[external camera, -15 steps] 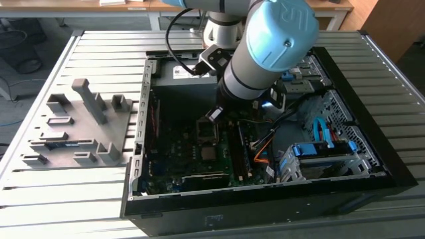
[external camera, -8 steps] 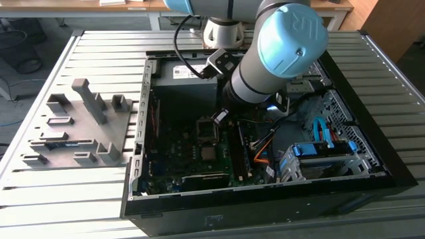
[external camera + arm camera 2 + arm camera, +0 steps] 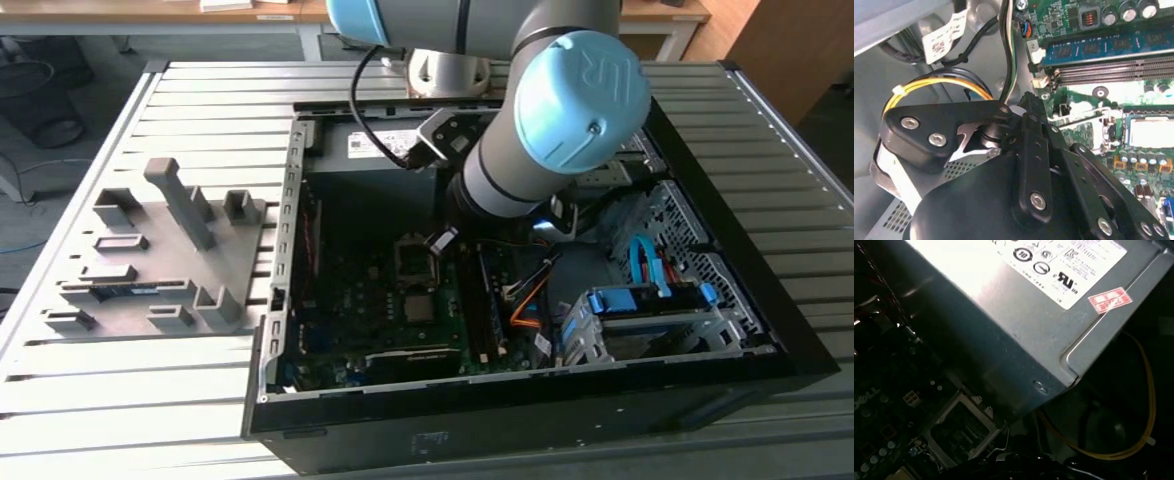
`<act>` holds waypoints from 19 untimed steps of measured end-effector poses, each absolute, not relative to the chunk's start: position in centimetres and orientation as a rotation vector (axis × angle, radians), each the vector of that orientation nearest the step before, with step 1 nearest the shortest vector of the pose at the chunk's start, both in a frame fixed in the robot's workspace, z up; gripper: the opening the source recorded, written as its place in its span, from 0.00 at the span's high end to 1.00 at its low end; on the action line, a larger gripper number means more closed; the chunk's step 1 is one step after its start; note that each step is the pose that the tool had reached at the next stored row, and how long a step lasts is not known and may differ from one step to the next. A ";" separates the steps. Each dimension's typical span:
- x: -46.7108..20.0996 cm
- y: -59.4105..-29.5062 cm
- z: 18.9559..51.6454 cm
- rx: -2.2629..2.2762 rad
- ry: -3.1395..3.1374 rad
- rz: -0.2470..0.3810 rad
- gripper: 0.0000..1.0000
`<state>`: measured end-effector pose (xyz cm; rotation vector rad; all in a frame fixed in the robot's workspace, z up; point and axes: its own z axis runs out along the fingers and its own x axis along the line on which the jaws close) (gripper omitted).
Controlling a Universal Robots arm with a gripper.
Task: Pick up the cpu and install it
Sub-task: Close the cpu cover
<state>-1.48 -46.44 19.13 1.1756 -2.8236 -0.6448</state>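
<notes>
My gripper is lowered inside the open computer case, hanging just above the motherboard's processor socket. In the second wrist view the gripper's black linkages are in the foreground. Beyond them sits the socket, with a pale square sheen inside its metal frame. The first wrist view has the socket dark, with its frame and wire lever around it. I cannot tell whether that pale square is the cpu, but the gripper is shut and holds nothing.
The grey power supply box stands right beside the socket, with yellow cables curling near the gripper. Memory slots flank the socket. A drive cage with blue parts fills the case's right. A grey fixture plate lies left of the case.
</notes>
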 end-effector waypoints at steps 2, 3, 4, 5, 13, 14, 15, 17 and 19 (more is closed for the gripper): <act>-1.5 -46.4 18.8 1.176 -2.824 -0.645 0.90; -1.5 -46.4 18.7 1.176 -2.824 -0.646 0.90; -1.6 -46.4 18.6 1.176 -2.824 -0.646 0.90; -1.7 -46.4 18.6 1.176 -2.824 -0.645 0.90; -2.4 -46.4 18.5 1.176 -2.824 -0.645 0.90; -2.4 -46.4 18.5 1.176 -2.824 -0.646 0.90; -2.5 -46.4 18.5 1.176 -2.824 -0.645 0.90; -2.6 -46.5 18.5 1.178 -2.826 -0.645 0.90; -2.7 -46.5 18.7 1.180 -2.829 -0.643 0.90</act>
